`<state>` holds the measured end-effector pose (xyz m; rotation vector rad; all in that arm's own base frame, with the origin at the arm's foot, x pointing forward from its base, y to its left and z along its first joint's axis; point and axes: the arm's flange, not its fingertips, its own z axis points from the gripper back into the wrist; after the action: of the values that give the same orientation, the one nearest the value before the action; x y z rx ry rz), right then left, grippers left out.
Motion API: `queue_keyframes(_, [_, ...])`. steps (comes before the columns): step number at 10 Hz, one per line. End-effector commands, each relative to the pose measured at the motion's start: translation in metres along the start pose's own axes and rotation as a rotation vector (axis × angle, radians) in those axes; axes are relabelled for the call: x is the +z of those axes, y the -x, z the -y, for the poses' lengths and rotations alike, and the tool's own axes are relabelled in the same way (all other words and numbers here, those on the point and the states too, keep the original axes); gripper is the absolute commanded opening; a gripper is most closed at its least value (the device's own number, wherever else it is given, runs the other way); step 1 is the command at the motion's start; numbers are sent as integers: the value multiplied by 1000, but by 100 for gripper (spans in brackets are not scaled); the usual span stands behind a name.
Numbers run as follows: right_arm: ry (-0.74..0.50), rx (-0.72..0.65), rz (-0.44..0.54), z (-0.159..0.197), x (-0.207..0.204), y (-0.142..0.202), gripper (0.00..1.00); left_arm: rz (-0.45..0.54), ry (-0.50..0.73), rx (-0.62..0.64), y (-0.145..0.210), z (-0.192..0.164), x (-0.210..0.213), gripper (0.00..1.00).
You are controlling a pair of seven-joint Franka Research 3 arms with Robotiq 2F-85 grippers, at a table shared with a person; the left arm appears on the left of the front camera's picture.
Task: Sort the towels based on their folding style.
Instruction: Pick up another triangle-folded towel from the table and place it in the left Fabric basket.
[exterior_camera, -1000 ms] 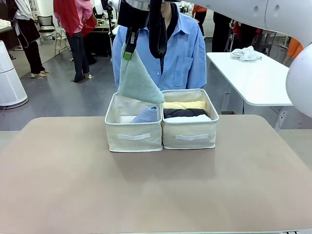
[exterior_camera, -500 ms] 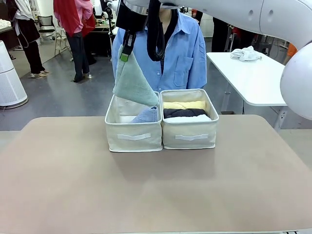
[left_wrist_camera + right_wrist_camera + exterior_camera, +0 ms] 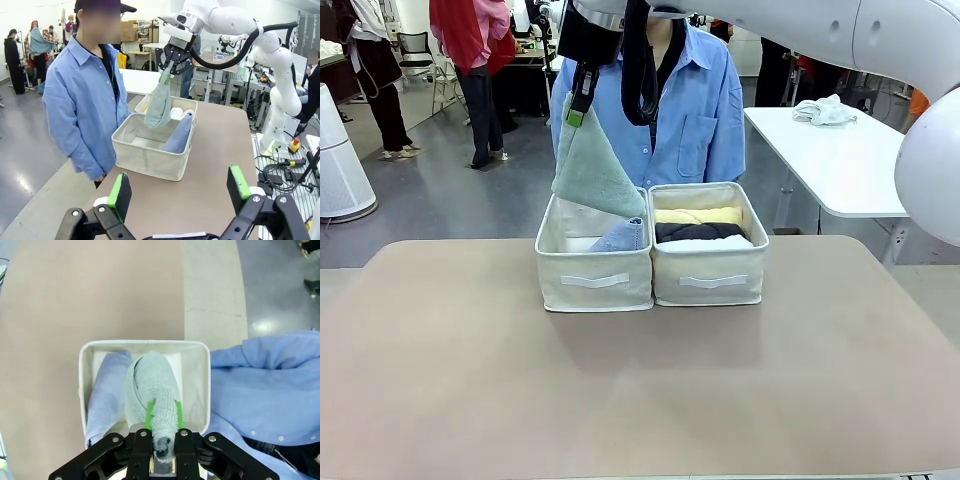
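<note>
Where people stand — grey floor.

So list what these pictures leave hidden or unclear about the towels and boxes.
- Pink towel: cannot be made out in the right box from the front; its front wall hides the lower rolls.
- Light blue towel: lower part hidden by the left box wall.
- Pale grey-green towel: its tip is covered by the right gripper in the right wrist view.
</note>
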<state>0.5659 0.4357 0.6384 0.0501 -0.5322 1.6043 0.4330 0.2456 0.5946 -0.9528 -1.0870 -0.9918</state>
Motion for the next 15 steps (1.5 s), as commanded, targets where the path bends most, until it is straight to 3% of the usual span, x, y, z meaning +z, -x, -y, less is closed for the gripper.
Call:
queue_keyframes(1, [0,0,0,0,0,0,15,6,2,-5,-1,2,1,100])
queue_keyframes(6, [-30,31,50,1,-38,-7,15,6,2,-5,-1,2,1,100])
queue_keyframes(15, [-127,65,-131,-2,-99,-8,15,6,2,-5,-1,2,1,100])
